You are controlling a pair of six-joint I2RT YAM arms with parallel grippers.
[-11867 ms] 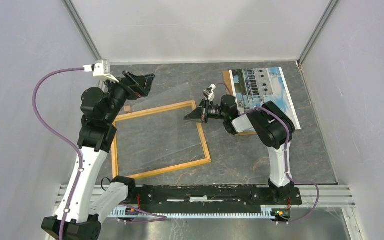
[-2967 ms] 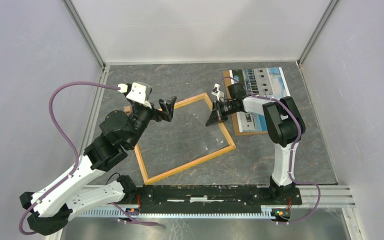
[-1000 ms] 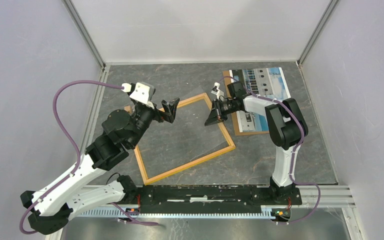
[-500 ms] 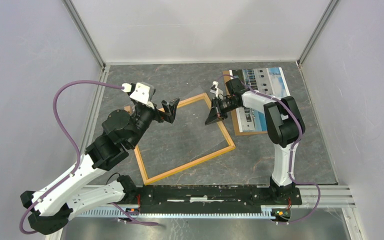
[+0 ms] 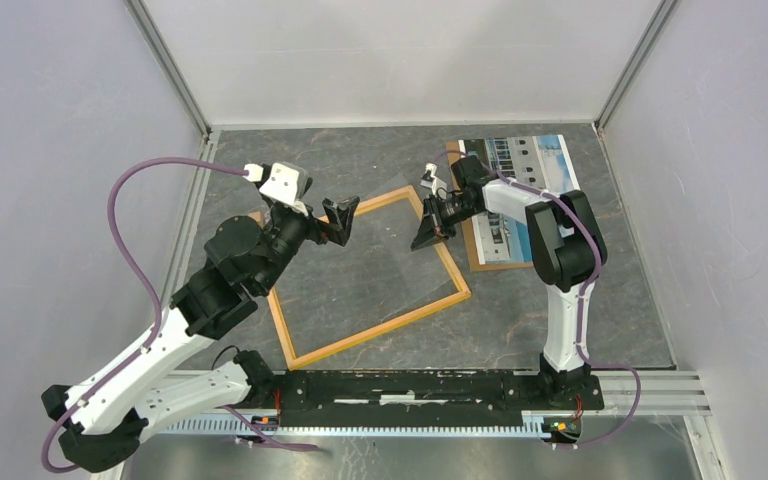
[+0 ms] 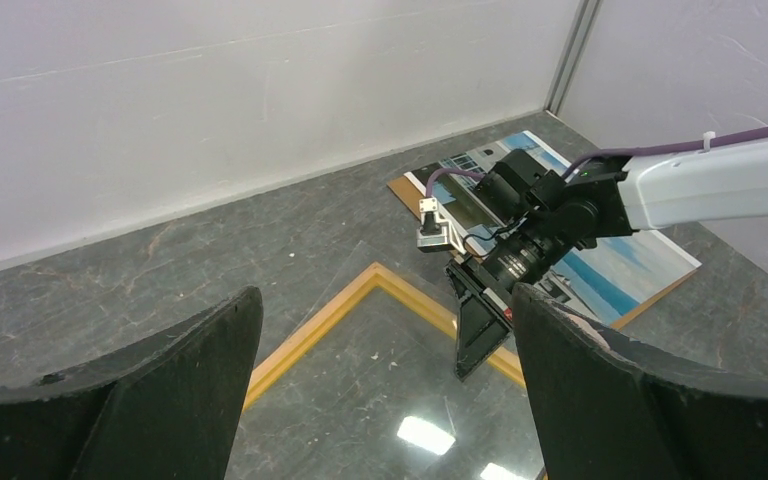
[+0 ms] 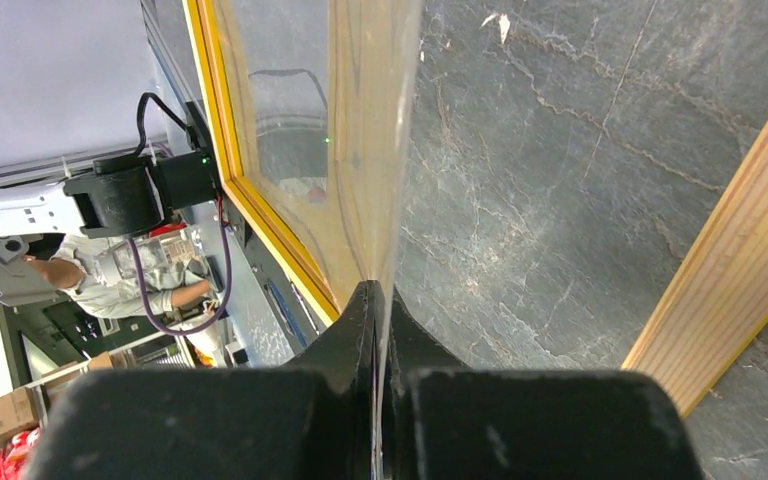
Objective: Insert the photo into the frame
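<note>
Pinching the edge of a clear sheet (image 7: 368, 150) between the fingertips of my right gripper (image 7: 378, 300), I have both fingers pressed flat against it, one on each face. Seen from above, my right gripper (image 5: 428, 238) sits over the far right rail of the wooden frame (image 5: 381, 328), and the sheet reaches from my fingertips across the frame's opening. The frame lies flat on the grey marbled table (image 5: 360, 160), turned like a diamond, with one corner pointing away from me.

My left gripper (image 5: 340, 218) hangs above the frame's far left rail with its fingers spread wide and nothing between them. Its wrist camera looks past both fingers at the frame corner and at my right gripper.

The photo (image 5: 540, 160) of a pale building under blue sky lies at the far right of the table, outside the frame, on top of a brown board (image 5: 490, 265). My right arm crosses over part of it.
</note>
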